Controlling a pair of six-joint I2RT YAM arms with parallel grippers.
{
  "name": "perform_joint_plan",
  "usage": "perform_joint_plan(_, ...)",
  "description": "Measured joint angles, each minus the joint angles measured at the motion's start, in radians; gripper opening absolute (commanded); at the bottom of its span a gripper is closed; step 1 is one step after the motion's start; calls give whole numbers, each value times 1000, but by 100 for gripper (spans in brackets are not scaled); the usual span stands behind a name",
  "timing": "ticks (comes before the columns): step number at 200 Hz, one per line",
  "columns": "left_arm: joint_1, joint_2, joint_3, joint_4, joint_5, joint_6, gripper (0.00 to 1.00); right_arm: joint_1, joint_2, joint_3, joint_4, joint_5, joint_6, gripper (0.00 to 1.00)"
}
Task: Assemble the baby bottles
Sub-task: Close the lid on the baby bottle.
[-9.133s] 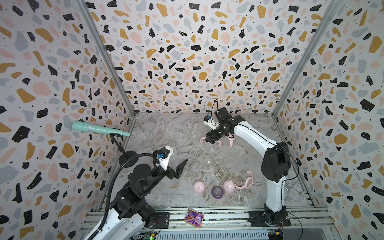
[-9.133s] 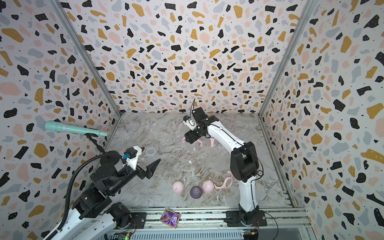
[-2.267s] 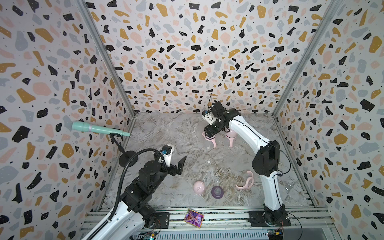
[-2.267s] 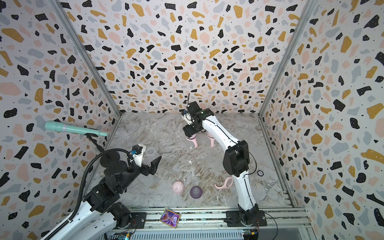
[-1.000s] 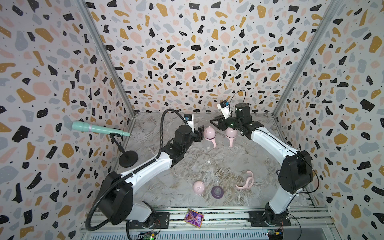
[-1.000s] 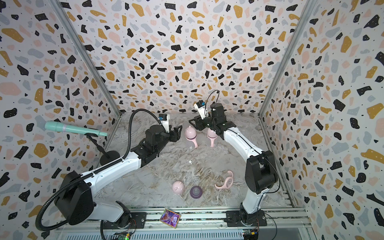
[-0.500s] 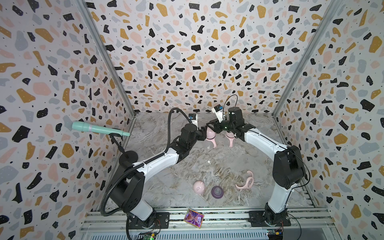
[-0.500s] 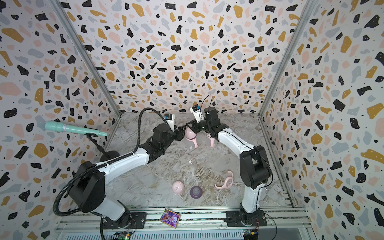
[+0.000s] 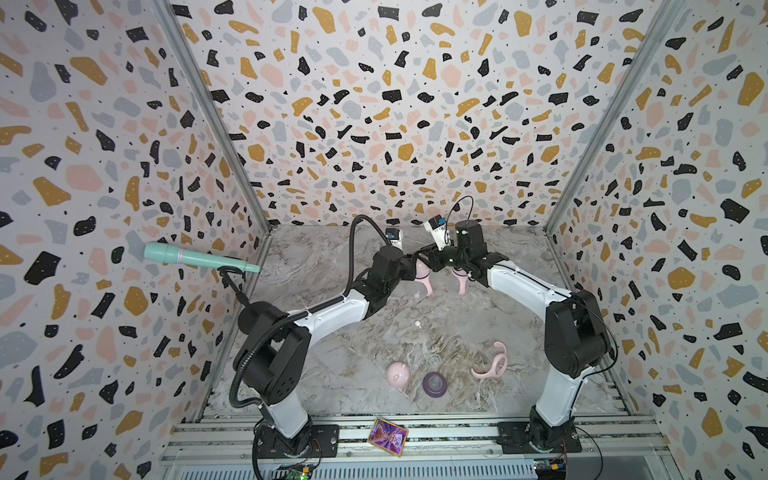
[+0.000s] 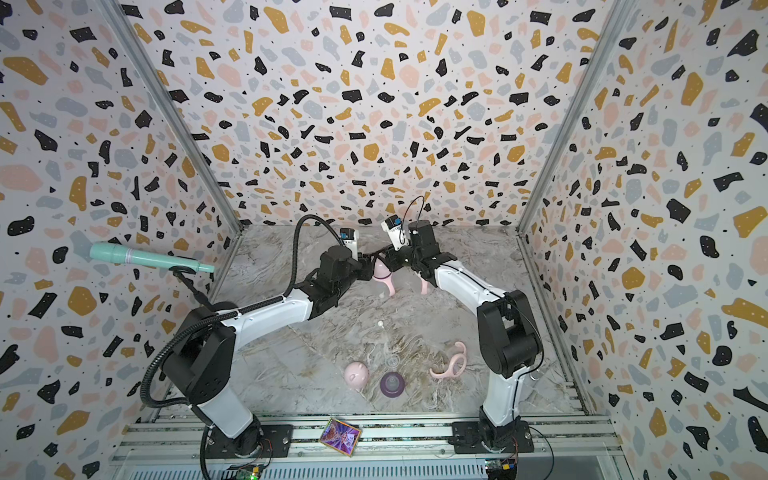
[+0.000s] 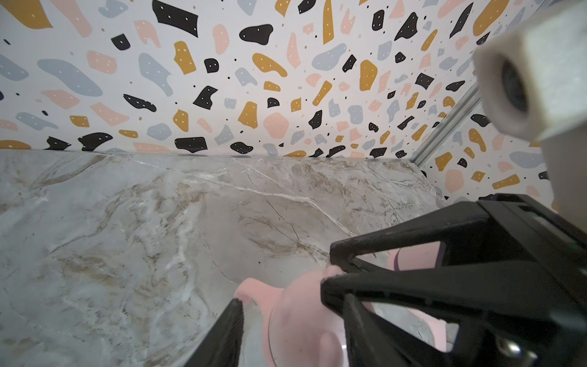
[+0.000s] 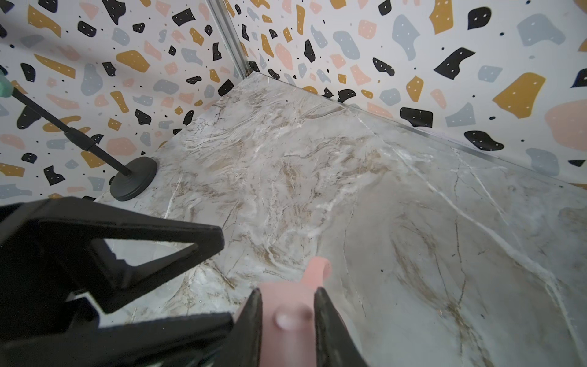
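Observation:
Two baby bottles stand close together at the back of the marble table. My left gripper (image 9: 417,266) (image 11: 290,305) is open around the pink dome cap (image 11: 301,321) of the left bottle (image 9: 424,277) (image 10: 384,276), with a gap showing at one finger (image 11: 228,333). My right gripper (image 9: 441,262) (image 12: 287,294) is closing on the cap (image 12: 287,313) of the same bottle. The two grippers almost touch. Near the front lie a loose pink cap (image 9: 398,374), a purple teat ring (image 9: 433,383) and a pink handled collar (image 9: 490,368).
A teal microphone (image 9: 195,257) on a black stand (image 12: 135,178) sits at the left wall. A small clear part (image 9: 433,360) lies behind the teat ring and a tiny white bit (image 9: 417,324) mid-table. A colourful card (image 9: 387,436) rests on the front rail.
My left gripper has reached in from the left around the left bottle's cap, its jaws narrowing. My right gripper has risen a little and is closing on the same cap.

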State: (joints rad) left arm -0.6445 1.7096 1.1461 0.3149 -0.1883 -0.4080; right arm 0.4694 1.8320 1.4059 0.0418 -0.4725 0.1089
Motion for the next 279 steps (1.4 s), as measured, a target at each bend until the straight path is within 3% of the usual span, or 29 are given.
perform_joint_plan(69, -8, 43, 40, -1, 15, -1, 33, 0, -16, -61, 90, 37, 22, 25)
perform_joint_plan(163, -14, 49, 46, -4, 85, 8, 21, 16, -65, -174, 195, 107, 73, 24)
perform_joint_plan(251, -14, 50, 44, -2, 98, 7, 19, 37, -84, -251, 309, 173, 138, 24)
perform_joint_plan(279, -14, 45, 44, -14, 99, 7, 25, 39, -89, -247, 291, 181, 142, 24)
